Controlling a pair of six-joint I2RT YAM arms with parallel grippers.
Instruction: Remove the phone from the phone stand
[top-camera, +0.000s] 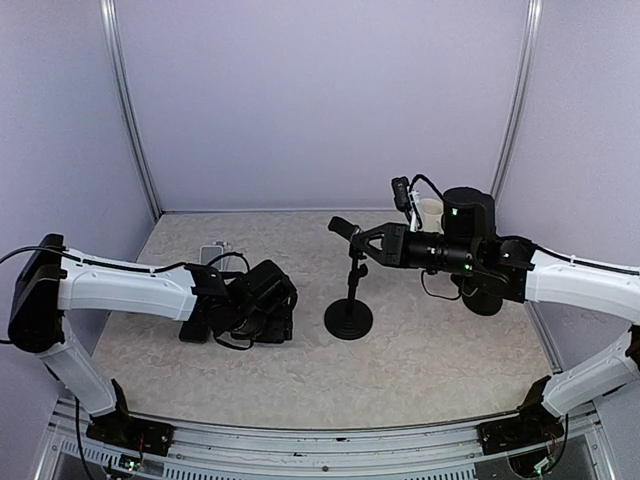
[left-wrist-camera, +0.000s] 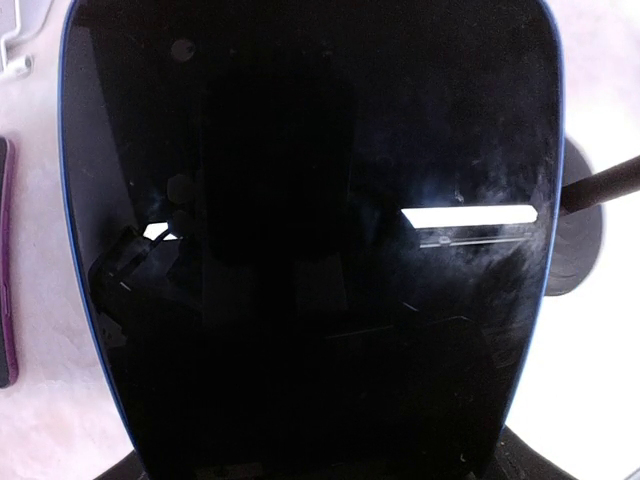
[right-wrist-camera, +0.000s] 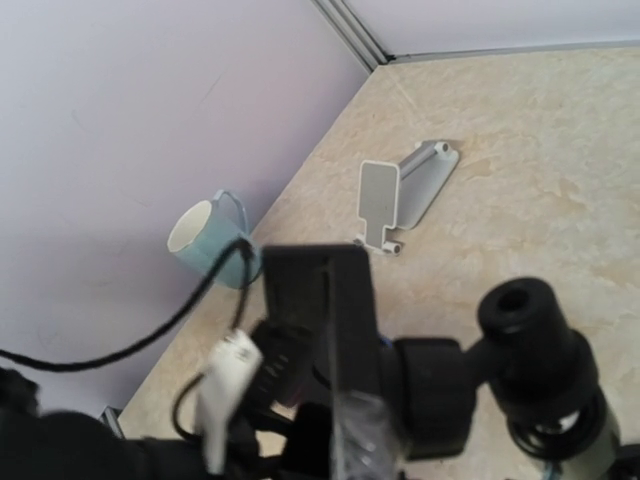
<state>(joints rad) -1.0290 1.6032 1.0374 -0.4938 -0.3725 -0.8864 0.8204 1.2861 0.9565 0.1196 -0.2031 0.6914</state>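
A black phone with a blue rim fills the left wrist view, held close in front of the camera. My left gripper is low over the table, left of the stand, shut across the phone's width; its fingers are hidden behind it. The black phone stand rises from a round base at mid table. My right gripper is shut on the stand's head. In the right wrist view the stand's flat black plate lies between my fingers, its knob to the right.
A white metal bracket lies at the back left, also visible in the right wrist view. A pale blue cup lies by a wall. A purple-edged device rests on the table left of the phone. Walls enclose three sides.
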